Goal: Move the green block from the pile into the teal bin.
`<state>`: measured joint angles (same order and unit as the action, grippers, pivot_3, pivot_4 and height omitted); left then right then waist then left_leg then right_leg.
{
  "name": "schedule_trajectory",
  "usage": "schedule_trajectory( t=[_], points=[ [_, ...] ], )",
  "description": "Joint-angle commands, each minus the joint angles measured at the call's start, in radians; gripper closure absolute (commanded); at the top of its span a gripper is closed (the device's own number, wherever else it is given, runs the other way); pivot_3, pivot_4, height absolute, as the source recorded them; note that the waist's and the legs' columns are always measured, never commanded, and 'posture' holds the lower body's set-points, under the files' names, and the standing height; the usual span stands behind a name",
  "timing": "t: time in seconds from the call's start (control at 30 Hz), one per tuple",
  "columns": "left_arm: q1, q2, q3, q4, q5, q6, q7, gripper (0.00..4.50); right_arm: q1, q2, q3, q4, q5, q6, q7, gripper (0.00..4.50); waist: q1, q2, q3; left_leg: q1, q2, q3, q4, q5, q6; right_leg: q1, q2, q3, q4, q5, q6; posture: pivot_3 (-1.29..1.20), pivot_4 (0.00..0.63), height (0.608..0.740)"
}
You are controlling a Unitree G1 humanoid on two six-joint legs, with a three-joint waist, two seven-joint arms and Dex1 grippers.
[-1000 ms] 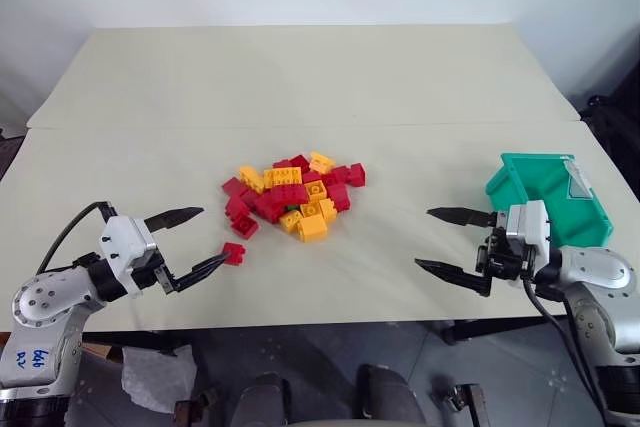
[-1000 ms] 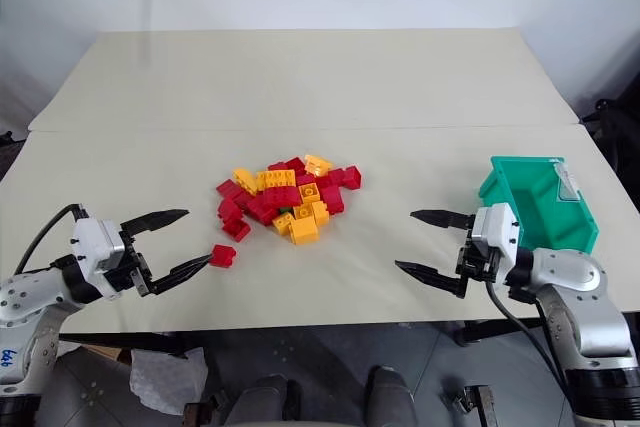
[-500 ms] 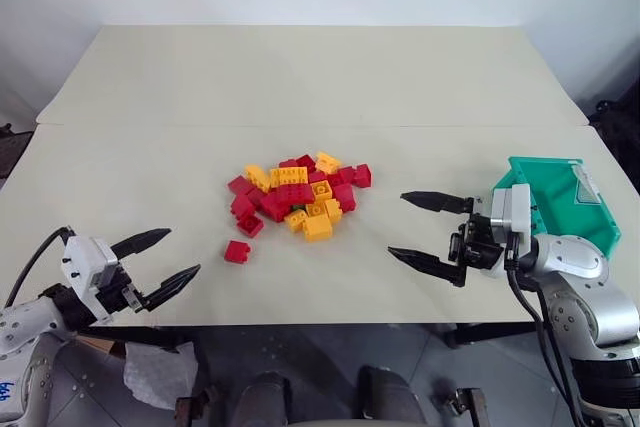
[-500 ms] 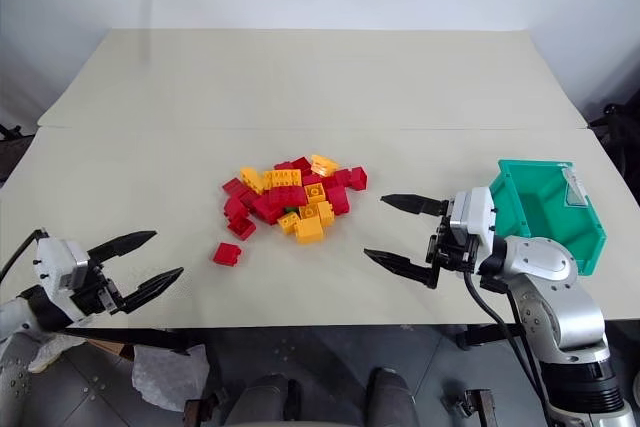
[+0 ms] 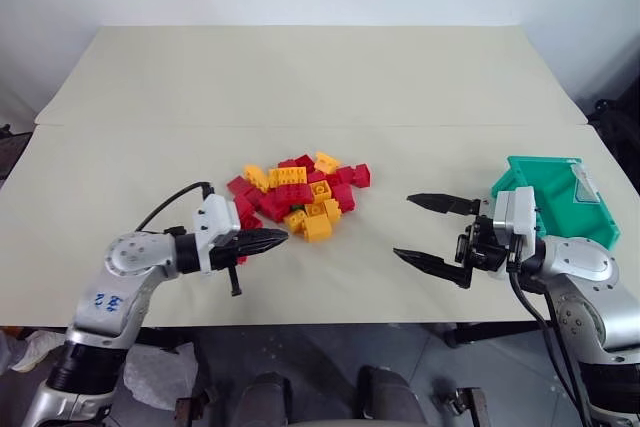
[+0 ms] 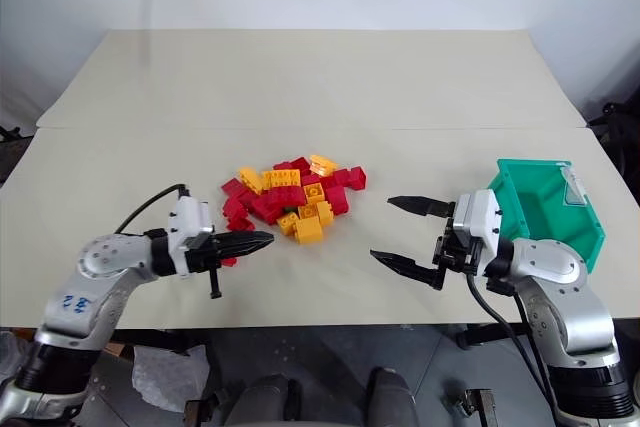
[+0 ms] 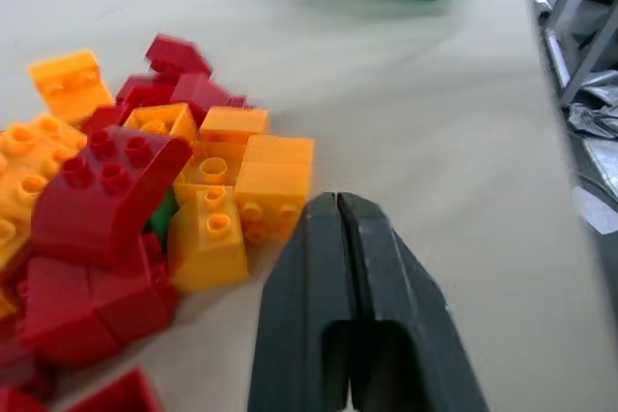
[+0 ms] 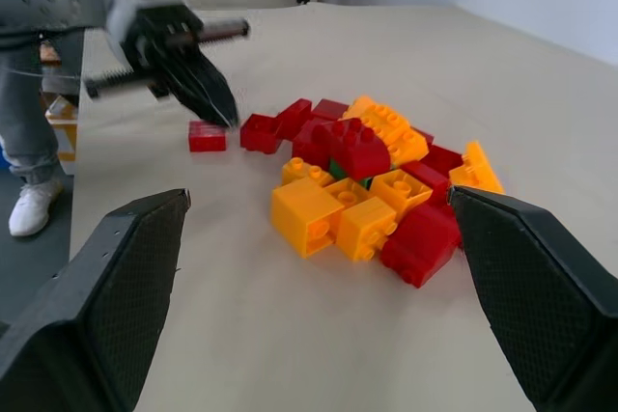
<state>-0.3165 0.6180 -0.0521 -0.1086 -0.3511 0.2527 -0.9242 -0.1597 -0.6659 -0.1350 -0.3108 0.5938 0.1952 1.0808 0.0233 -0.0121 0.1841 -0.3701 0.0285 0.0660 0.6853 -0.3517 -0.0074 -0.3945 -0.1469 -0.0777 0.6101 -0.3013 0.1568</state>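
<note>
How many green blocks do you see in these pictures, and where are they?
1. The green block sits inside the pile, wedged under a red brick and beside yellow bricks, so it is mostly covered. More green ones may be hidden underneath.

The left tool [image 5: 278,239] is now sitting with its two fingers pressed together and empty, where a second ago they were spread wide beside a lone red brick [image 8: 207,135]. Its arm is swinging in from the near left edge of the bench [image 5: 300,77] toward the pile [image 5: 300,192], the tips now hanging just short of the nearest yellow bricks.
</note>
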Motion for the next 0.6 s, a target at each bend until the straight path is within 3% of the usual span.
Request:
schedule_trajectory(
  t=[0.03,0.27,0.47,0.6],
  points=[
    [-0.105,-0.035,-0.027,0.125,0.100,-0.053,0.066,4.47,0.008,-0.001,-0.023,-0.051,0.011,-0.009,-0.018,0.00,0.001,0.000,0.000,0.000,0.000,0.000,0.000,0.000,0.000,0.000,0.000,0.000,0.000,0.000,0.000,0.00,0.150,0.740],
    [-0.293,-0.122,-0.009,0.383,0.143,-0.139,0.103,4.47,0.013,0.013,-0.008,-0.067,0.004,-0.011,-0.049,0.00,0.002,0.000,0.000,-0.001,0.000,0.000,0.001,0.000,0.000,0.000,0.000,-0.001,0.000,0.000,0.001,0.00,0.150,0.740],
    [-0.375,-0.180,0.029,0.547,0.165,-0.224,0.178,4.47,0.023,0.024,0.003,-0.084,0.001,-0.010,-0.070,0.00,0.001,0.000,0.000,-0.001,0.000,0.000,0.001,0.000,0.000,0.000,0.000,-0.001,0.000,0.000,0.001,0.00,0.150,0.740],
    [-0.371,-0.166,0.039,0.602,0.179,-0.232,0.181,4.47,0.034,0.029,0.003,-0.097,0.001,-0.010,-0.088,0.00,-0.001,0.000,0.000,-0.001,0.000,0.000,0.002,0.000,0.000,0.000,0.000,-0.001,0.000,0.000,0.001,0.00,0.150,0.740]
  ],
)
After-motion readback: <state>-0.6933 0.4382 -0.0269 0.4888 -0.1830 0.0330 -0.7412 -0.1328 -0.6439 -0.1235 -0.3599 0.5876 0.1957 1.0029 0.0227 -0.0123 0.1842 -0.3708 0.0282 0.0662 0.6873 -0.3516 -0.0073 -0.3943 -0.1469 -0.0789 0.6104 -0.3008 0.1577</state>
